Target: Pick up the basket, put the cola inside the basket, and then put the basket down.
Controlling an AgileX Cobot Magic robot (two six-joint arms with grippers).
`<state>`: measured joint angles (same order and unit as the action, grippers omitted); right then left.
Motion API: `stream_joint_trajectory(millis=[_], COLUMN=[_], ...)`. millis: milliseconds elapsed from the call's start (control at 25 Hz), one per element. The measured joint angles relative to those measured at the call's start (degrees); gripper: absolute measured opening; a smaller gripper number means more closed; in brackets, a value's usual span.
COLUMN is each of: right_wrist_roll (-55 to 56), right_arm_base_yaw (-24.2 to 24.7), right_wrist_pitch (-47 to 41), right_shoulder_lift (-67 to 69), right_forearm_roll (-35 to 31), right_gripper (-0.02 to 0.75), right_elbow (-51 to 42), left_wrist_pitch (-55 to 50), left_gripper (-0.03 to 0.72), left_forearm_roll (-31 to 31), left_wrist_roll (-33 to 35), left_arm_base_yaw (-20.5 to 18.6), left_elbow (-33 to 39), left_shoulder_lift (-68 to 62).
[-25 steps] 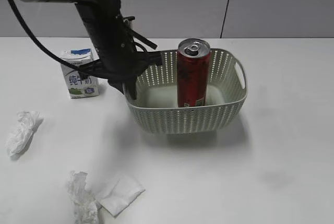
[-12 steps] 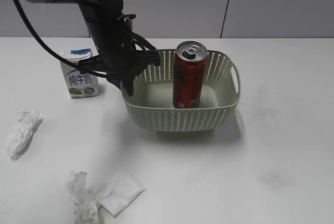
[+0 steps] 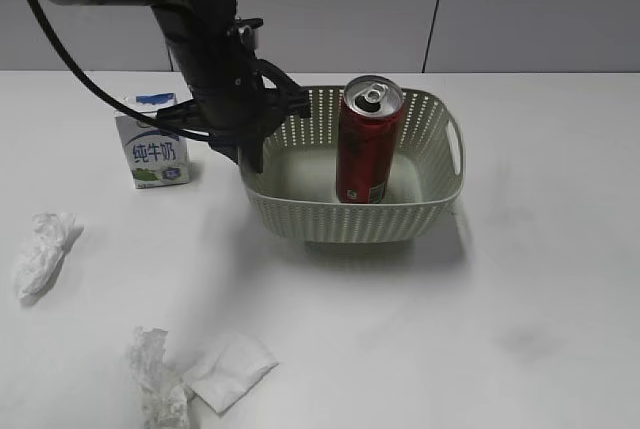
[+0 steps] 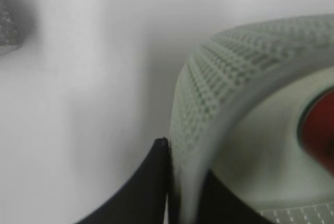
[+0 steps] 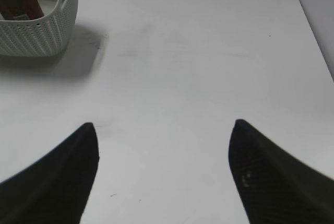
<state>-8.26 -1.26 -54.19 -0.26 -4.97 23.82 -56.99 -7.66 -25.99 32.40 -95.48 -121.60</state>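
Basket (image 3: 355,211): on the table or just above it, can (image 3: 368,141) upright inside. Left gripper (image 3: 250,149) clamped on its left rim; right gripper (image 5: 163,174) spread wide, empty. Lower it level, then release. Since a second ago: basket no lower, shifted only slightly.

And here we are in what looks like a lab or office test bench: a plain white counter (image 3: 520,279), scuffed with faint grey marks, backed by pale grey partition panels (image 3: 530,9) split by one dark vertical seam. A black robot arm (image 3: 205,39) with trailing cables reaches in. Staged props sit about, a milk carton (image 3: 152,141) and crumpled tissues (image 3: 42,252). Nothing homely, no shop fittings in sight.
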Motion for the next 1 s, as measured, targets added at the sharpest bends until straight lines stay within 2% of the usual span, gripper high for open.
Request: stream_joint_trajectory(millis=[160, 400, 480, 640, 680, 800, 1000], right_wrist_roll=[-0.08, -0.15, -0.15, -0.15, -0.15, -0.15, -0.22], right_arm_base_yaw=[0.00, 0.00, 0.00, 0.00, 0.00, 0.00, 0.00], right_wrist_pitch=[0.00, 0.00, 0.00, 0.00, 0.00, 0.00, 0.00], right_shoulder_lift=[0.00, 0.00, 0.00, 0.00, 0.00, 0.00, 0.00], right_forearm_roll=[0.00, 0.00, 0.00, 0.00, 0.00, 0.00, 0.00], right_gripper=[0.589, 0.589, 0.587, 0.587, 0.587, 0.587, 0.587], right_elbow=[0.00, 0.00, 0.00, 0.00, 0.00, 0.00, 0.00], left_wrist_pitch=[1.22, 1.18, 1.09, -1.93, -3.49, -8.70, -12.34], left_gripper=[0.123, 0.221, 0.307, 0.589, 0.631, 0.670, 0.676], left_forearm_roll=[-0.17, -1.43, -1.43, -1.43, -1.43, -1.10, 0.05], left_wrist_roll=[0.19, 0.19, 0.19, 0.19, 0.52, 3.22, 5.85], left_arm_base_yaw=[0.00, 0.00, -0.07, -0.97, -1.36, -2.14, -2.27], left_elbow=[0.00, -0.24, -0.48, -1.76, -2.30, -5.03, -12.35], left_shoulder_lift=[-0.40, -2.63, -2.83, -2.90, -2.94, -2.94, -2.20])
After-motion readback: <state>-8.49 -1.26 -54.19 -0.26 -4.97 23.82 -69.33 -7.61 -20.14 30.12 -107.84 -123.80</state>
